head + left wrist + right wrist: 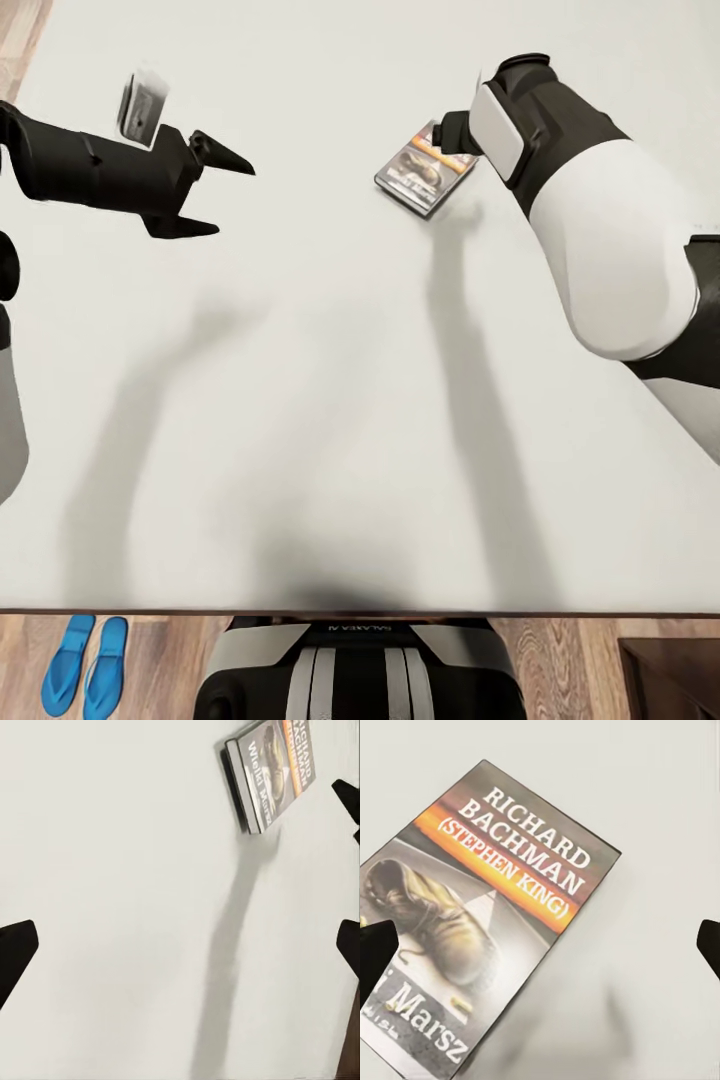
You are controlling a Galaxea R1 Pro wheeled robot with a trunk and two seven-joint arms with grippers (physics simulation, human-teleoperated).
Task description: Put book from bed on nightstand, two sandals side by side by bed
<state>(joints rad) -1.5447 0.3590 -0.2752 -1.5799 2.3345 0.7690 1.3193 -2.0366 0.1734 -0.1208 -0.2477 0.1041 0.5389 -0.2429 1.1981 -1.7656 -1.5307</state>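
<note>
- One bed: a large pale grey-white mattress (330,400) takes up most of the head view, with a thin strip of its dark brown wood frame running along its lower edge.
- One book: a small thin paperback (424,170) with a dark cover, an orange band and white lettering lies flat on the mattress in the upper middle of the head view, turned at an angle. The right wrist view shows its cover (487,922) close up, with a worn boot pictured on it; the left wrist view catches it (268,774) in the upper right corner, lying on the mattress.
- Two sandals: a pair of bright blue flat flip-flops (85,665) lies side by side on the light brown wood-plank floor (560,660) in the lower left corner of the head view, just below the bed's edge.
- One dark brown wooden cabinet corner (672,680) shows at the lower right of the head view; what it is I cannot tell for sure.
- Two arms reach over the mattress. The left gripper (228,195), black, sits at the upper left with its two fingers spread wide and nothing between them.
- The right gripper (540,945) hovers right over the book at the upper right; its fingers stand wide apart at either edge of the right wrist view, holding nothing.
</note>
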